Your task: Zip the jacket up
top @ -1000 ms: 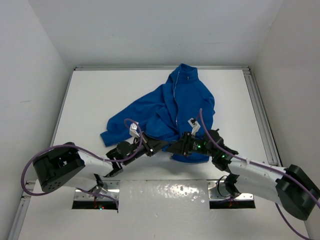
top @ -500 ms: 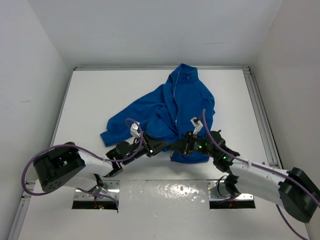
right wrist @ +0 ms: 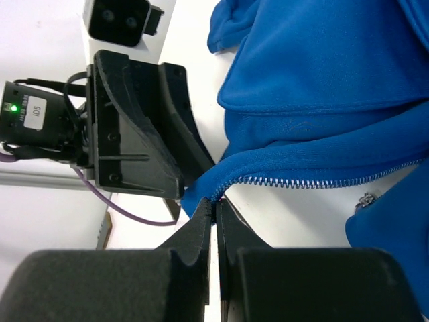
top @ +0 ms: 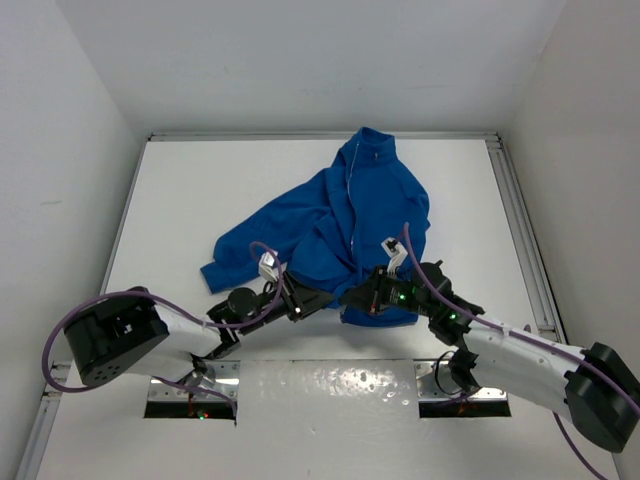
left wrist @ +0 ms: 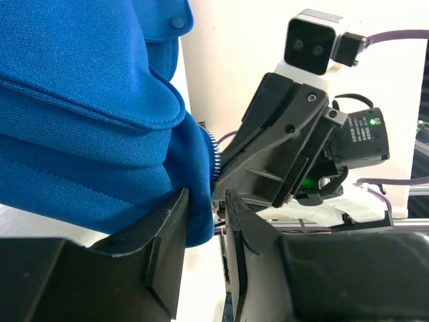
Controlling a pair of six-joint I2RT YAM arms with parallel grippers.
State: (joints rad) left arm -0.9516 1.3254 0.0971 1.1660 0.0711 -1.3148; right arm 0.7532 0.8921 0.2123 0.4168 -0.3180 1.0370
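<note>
The royal-blue fleece jacket (top: 340, 215) lies crumpled mid-table, collar (top: 370, 148) at the far end, with the silver zipper (top: 352, 200) running down its front. My left gripper (top: 322, 298) and right gripper (top: 350, 297) meet at the near hem. In the right wrist view my right gripper (right wrist: 216, 201) is shut on the bottom end of the zipper edge (right wrist: 301, 182), lifted off the table. In the left wrist view my left gripper (left wrist: 206, 201) stands slightly open, with the jacket's hem corner (left wrist: 198, 221) between the fingers, against the left one only.
A metal rail (top: 520, 220) runs along the table's right side. White walls close in the left, far and right sides. Metal mounting plates (top: 190, 395) sit at the near edge by the arm bases. A small metal zipper piece (right wrist: 365, 199) shows on the other jacket half.
My left gripper has drawn back slightly toward the near left. My right gripper has shut on the hem. The jacket has barely moved.
</note>
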